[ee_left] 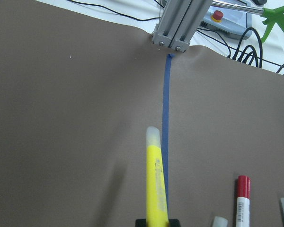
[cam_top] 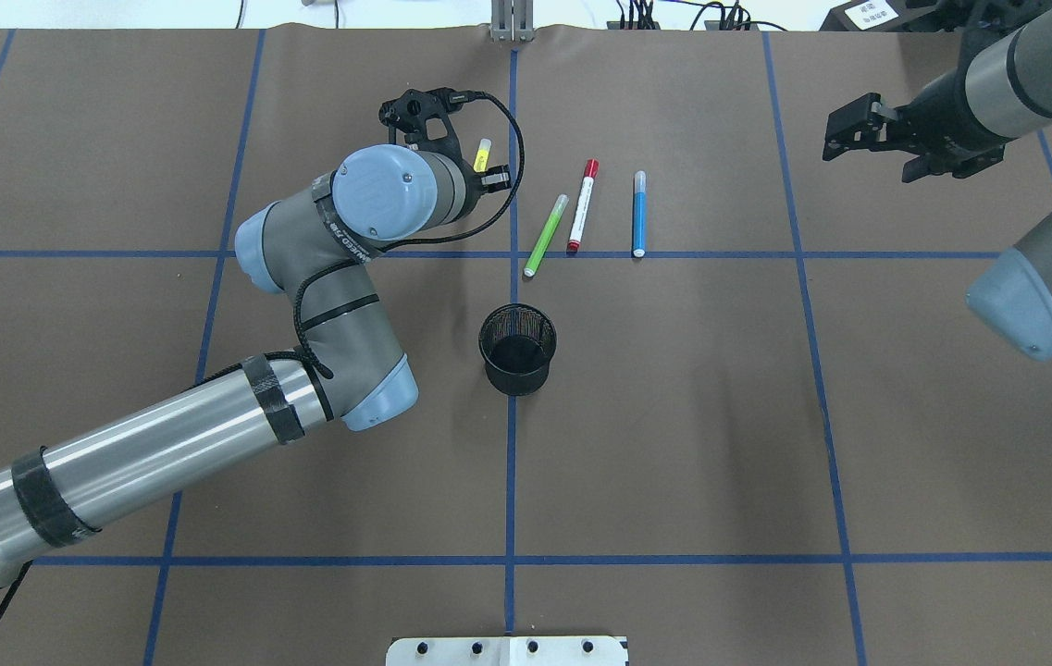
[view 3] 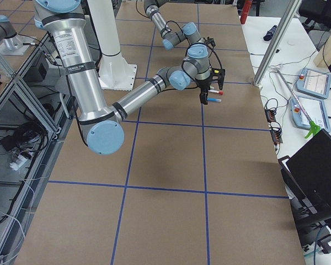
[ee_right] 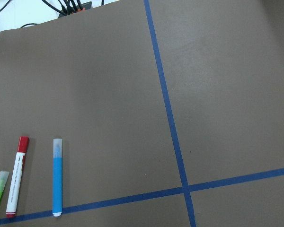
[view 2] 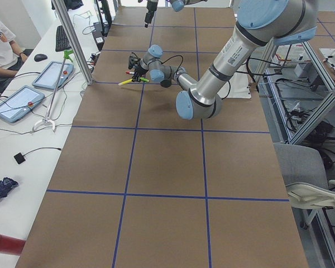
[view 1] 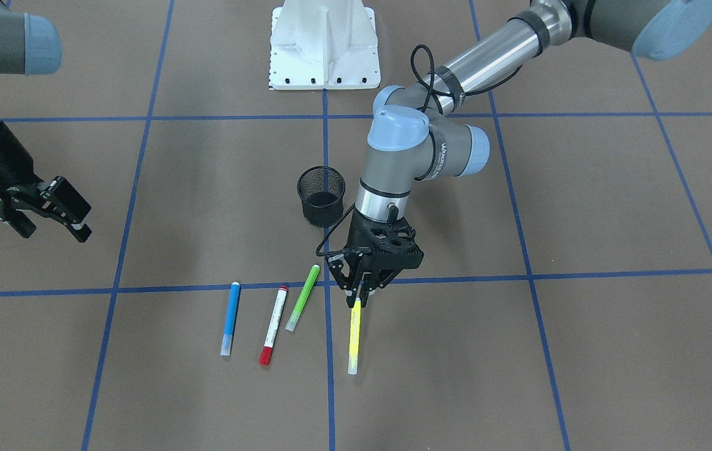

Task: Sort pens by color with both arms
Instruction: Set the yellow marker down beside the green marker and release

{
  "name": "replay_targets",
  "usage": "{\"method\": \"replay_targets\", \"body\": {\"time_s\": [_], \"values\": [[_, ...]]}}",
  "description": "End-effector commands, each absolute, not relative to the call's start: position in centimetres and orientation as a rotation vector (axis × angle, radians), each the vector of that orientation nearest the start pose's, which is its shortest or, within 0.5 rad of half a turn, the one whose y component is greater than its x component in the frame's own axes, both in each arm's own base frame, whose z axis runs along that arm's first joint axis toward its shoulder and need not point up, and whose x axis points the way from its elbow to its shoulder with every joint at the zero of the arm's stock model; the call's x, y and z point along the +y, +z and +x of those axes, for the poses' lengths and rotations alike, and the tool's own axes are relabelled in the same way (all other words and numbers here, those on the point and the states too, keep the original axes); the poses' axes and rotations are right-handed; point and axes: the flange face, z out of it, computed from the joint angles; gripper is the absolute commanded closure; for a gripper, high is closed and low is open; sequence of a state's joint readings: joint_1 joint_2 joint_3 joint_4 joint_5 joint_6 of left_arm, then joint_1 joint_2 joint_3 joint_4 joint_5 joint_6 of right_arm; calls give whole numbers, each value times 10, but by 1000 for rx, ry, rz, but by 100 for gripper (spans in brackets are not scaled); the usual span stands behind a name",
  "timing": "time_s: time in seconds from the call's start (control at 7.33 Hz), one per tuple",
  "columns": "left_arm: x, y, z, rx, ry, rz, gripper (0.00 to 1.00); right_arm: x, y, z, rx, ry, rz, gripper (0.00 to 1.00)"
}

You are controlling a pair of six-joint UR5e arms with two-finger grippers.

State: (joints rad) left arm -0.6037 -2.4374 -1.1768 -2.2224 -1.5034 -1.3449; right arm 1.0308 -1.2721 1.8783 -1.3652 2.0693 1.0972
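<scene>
My left gripper [view 1: 361,295] is shut on the top end of the yellow pen [view 1: 354,335], which points away from the robot. In the left wrist view the yellow pen [ee_left: 155,184] runs out from between the fingers, with a faint shadow to its left. The light green pen [view 1: 302,306], the white pen with red cap [view 1: 273,326] and the blue pen [view 1: 229,318] lie side by side on the brown table. My right gripper [view 1: 58,219] is open and empty, well off to the side. The right wrist view shows the blue pen [ee_right: 57,177] and the red-capped pen [ee_right: 16,182].
A black mesh cup [view 1: 322,195] stands upright just behind the pens, beside my left wrist. The white pedestal base [view 1: 324,44] is at the robot's side of the table. Blue tape lines [view 1: 518,275] divide the table into squares.
</scene>
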Motion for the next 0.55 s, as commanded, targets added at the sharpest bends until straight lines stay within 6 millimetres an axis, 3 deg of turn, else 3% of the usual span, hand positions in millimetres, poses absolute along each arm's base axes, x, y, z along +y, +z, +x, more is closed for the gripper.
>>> {"method": "replay_targets", "body": {"time_s": [0.0, 0.14, 0.27, 0.41], "values": [[-564, 215, 599, 1007, -360, 497, 100, -539, 331, -223, -909, 313, 202, 2], [-563, 215, 601, 1006, -357, 497, 95, -539, 331, -223, -909, 313, 202, 2], [-563, 217, 601, 1003, -357, 496, 52, -539, 330, -223, -910, 313, 203, 2], [-562, 218, 602, 1000, -355, 494, 20, -539, 328, -224, -912, 312, 206, 2]]}}
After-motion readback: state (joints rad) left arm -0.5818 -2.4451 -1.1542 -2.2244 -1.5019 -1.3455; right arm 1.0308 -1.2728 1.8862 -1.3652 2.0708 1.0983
